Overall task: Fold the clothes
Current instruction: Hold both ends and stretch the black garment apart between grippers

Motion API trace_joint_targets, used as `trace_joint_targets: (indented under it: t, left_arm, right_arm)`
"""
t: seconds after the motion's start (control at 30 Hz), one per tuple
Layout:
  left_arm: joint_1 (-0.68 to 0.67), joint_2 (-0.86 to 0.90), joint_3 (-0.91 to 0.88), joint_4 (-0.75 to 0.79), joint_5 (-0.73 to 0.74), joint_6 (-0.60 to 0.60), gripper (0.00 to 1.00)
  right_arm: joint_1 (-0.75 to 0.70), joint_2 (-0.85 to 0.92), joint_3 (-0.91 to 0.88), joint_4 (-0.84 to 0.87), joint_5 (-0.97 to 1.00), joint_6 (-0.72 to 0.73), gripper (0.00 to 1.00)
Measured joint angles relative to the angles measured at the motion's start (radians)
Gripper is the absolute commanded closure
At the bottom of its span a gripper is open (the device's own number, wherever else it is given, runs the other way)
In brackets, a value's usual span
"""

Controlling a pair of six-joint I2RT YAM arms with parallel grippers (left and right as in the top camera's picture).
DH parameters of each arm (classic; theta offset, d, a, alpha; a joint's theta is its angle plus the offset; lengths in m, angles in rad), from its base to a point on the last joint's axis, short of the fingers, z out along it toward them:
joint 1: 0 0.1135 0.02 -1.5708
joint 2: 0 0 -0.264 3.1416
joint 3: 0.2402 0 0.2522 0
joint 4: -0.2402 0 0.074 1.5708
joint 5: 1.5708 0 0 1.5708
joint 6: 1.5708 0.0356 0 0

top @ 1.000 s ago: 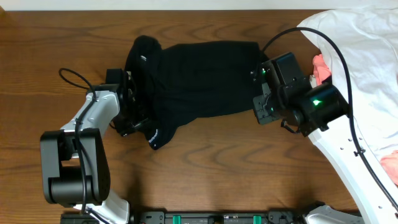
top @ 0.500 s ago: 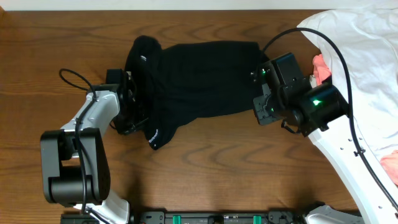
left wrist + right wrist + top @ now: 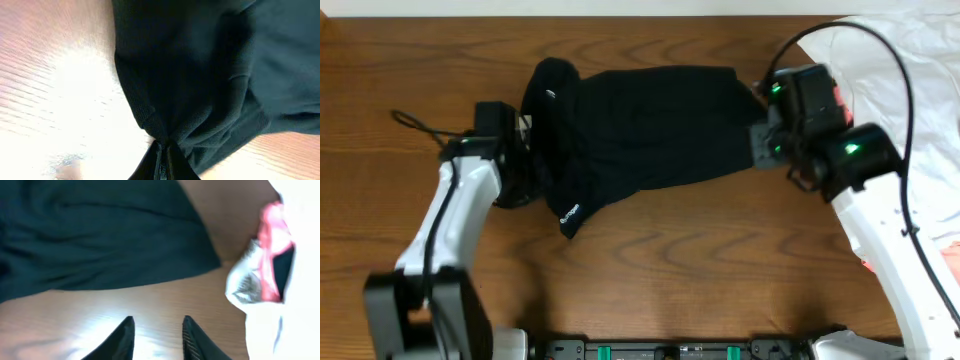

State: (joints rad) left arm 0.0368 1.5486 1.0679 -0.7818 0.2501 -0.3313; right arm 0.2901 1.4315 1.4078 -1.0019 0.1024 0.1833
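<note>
The clothes (image 3: 650,125), a black garment with a tiny white logo (image 3: 571,211), lie spread across the middle of the wooden table. My left gripper (image 3: 532,172) is at the garment's left edge. In the left wrist view, the left gripper (image 3: 162,152) is shut on a pinched fold of the black fabric (image 3: 200,75). My right gripper (image 3: 758,142) hovers just off the garment's right edge. In the right wrist view, the right gripper (image 3: 157,325) is open over bare wood with nothing between its fingers, and the black cloth (image 3: 100,235) lies ahead of them.
A large white garment (image 3: 910,60) is heaped at the back right, with a coral-pink garment (image 3: 839,98) tucked against it, close to the right gripper. In the right wrist view, the white garment (image 3: 300,295) and the pink one (image 3: 270,235) lie to the right of the fingers. A cable (image 3: 415,125) loops left of the left arm.
The left gripper has closed on the garment's left edge and its arm has swung. The right arm has pulled back to the right, off the garment's edge, jaws still apart.
</note>
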Motion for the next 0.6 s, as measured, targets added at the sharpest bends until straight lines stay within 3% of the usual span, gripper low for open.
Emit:
trace_joint_targets:
  t: [0.23,0.6]
  left_arm:
    - [0.000,-0.057,0.012,-0.023,-0.048,0.010,0.94]
    - [0.000,-0.056,0.012,-0.024,-0.060,0.014,0.94]
  right_arm:
    - [-0.171,0.206,0.000,0.092,-0.148,-0.068,0.59]
    - [-0.211,0.479,0.000,0.391,-0.260,-0.122,0.57]
